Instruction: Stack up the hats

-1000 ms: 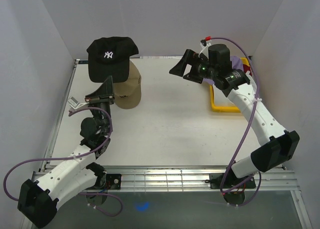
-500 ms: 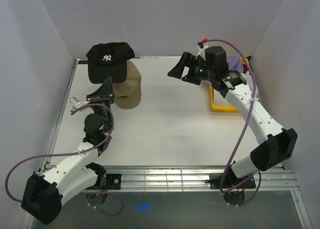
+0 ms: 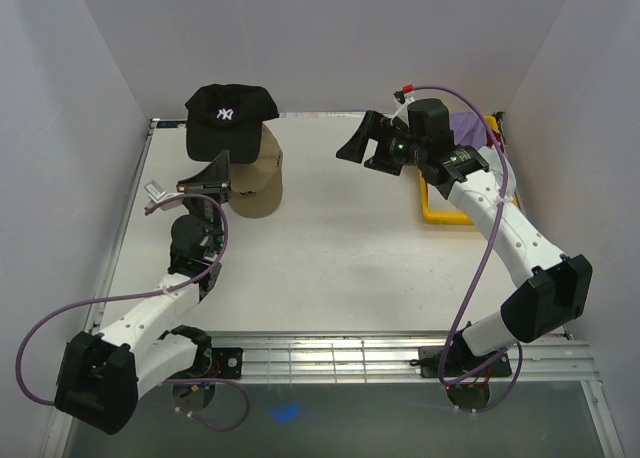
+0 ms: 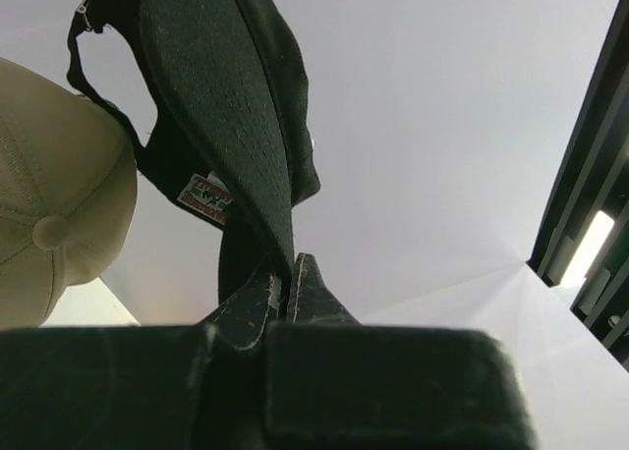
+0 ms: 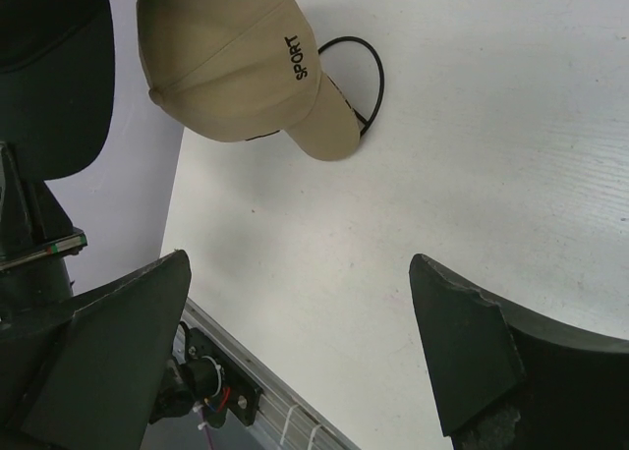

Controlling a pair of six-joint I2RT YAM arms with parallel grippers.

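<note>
The black cap (image 3: 230, 118) is hanging in the air over the far left of the table (image 3: 350, 268). The left gripper (image 4: 288, 278) is pinching its brim, jaws clamped together on the fabric. It is hovering above the tan cap (image 3: 258, 178), slightly to the far-left of it, and the tan cap is lying on the table as the base of the pile.

By my reading, the stack is only beginning: nothing is sitting on the tan cap yet, and the black cap is waiting to be lowered onto it. At the far right, a lavender cap (image 3: 468, 126) and a scrap of dark red are showing in a yellow tray (image 3: 445, 216) behind the right arm, so more hats are waiting. A white cap is partly showing there too.

The right gripper (image 5: 295, 268) is hovering over the middle of the table, jaws wide apart and holding nothing.

The left wrist view is showing the pinch on the brim and the cap's inner label, both hidden from above. The right wrist view is showing "SPORT" on the tan cap. Only the top view is showing the tray.
</note>
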